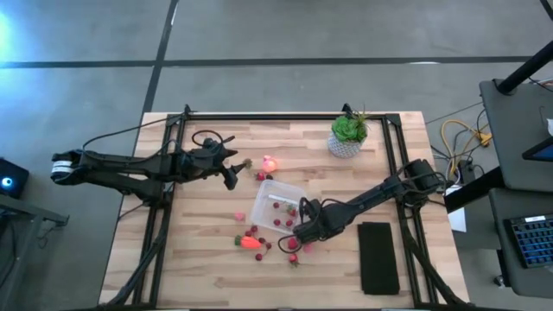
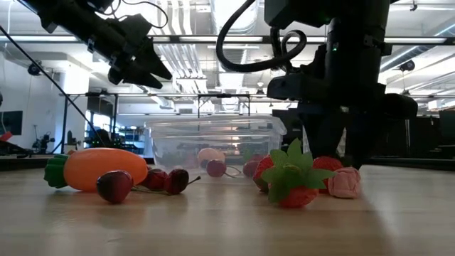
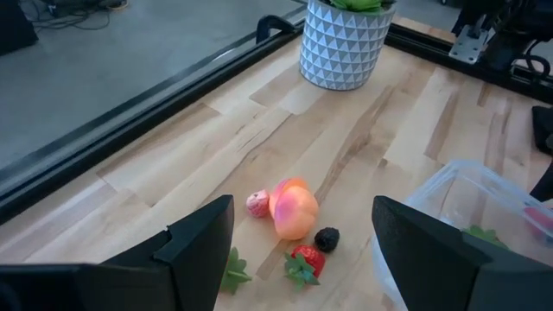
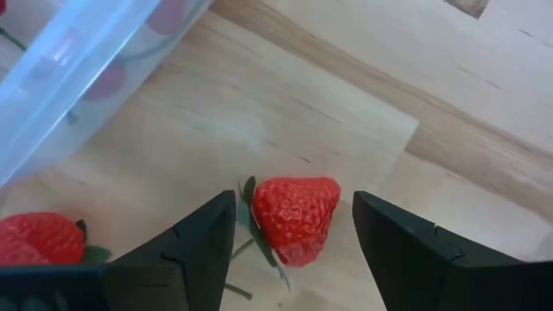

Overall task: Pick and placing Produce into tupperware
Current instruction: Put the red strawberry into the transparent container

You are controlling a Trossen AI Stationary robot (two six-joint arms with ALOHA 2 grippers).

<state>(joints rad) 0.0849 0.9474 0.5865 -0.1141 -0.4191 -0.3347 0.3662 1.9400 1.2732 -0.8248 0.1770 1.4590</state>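
Strawberries and other toy produce lie scattered over my wooden table [image 1: 173, 250], most of them around the clear plastic box [image 1: 275, 203] near the middle. My right gripper [image 4: 292, 226] is down low just beside the box's near corner, fingers apart, with one red strawberry [image 4: 294, 216] lying on the wood between them; I can't tell whether either finger touches it. A second strawberry [image 4: 39, 239] lies close by, and a few small red pieces [image 2: 213, 165] show through the box wall. In front of the box I see the orange carrot [image 1: 250, 243], some dark cherries [image 2: 114, 185] and a leafy strawberry [image 2: 293, 186]. My left gripper [image 3: 298, 250] hangs above the table on the far side of the box, fingers spread wide and holding nothing, looking down on the pink-orange peach [image 3: 294, 207], a small blackberry [image 3: 327, 238] and another strawberry [image 3: 307, 261]. Potted plant [image 1: 348, 136] stands near the back edge, and a black slab [image 1: 378, 257] lies to the right.
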